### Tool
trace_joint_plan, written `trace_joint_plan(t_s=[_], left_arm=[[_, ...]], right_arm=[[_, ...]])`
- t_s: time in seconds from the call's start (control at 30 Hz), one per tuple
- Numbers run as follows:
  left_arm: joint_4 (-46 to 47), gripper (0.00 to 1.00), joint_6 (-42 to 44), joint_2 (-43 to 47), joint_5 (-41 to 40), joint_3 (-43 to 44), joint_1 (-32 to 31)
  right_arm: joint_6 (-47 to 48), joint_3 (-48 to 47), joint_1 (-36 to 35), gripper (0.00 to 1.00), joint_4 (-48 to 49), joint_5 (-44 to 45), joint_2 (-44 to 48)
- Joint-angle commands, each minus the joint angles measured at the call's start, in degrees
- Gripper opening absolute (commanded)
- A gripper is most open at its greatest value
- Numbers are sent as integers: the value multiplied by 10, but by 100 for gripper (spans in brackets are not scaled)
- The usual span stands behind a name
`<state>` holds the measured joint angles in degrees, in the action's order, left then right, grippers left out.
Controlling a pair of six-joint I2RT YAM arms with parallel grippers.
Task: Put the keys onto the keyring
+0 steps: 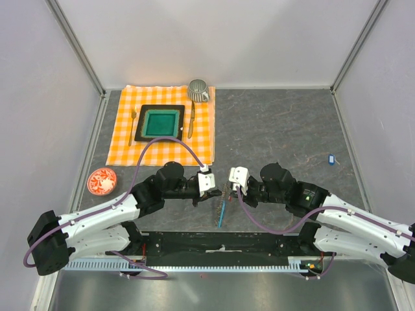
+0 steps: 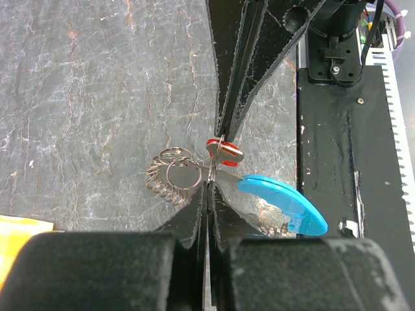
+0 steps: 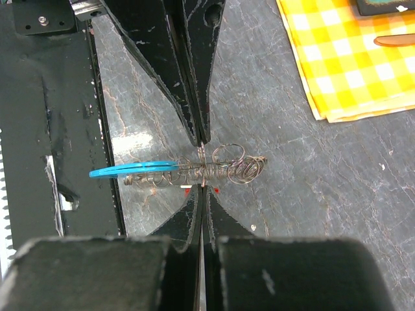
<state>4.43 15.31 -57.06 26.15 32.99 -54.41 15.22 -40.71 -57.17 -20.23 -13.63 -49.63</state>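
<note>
The keyring (image 2: 170, 173) is a thin metal coil with a light-blue strip (image 2: 282, 202), held well above the grey table. My left gripper (image 2: 209, 183) is shut on its wire. My right gripper (image 3: 203, 189) is shut on the wire by the red key (image 2: 224, 148), whose red tag sits against the coil (image 3: 224, 170). In the top view both grippers meet tip to tip, left (image 1: 217, 189) and right (image 1: 231, 189), with the strip (image 1: 222, 210) hanging below them. The blue key (image 1: 331, 157) lies alone at the far right of the table.
An orange checked cloth (image 1: 123, 146) at back left carries a dark plate (image 1: 161, 122), a fork, a knife and a cup (image 1: 198, 89). A red-patterned saucer (image 1: 102, 181) lies at the left. The black base rail (image 1: 220, 243) runs along the near edge.
</note>
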Motion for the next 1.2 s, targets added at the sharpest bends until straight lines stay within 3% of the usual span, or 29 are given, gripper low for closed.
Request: trace_joint_plan(t_s=[0.0, 1.17], left_arm=[[19, 2, 11, 1, 12, 18, -3], [21, 2, 9, 1, 21, 20, -3]], right_arm=[[3, -12, -3, 0, 20, -4, 1], [-3, -9, -4, 0, 29, -8, -7]])
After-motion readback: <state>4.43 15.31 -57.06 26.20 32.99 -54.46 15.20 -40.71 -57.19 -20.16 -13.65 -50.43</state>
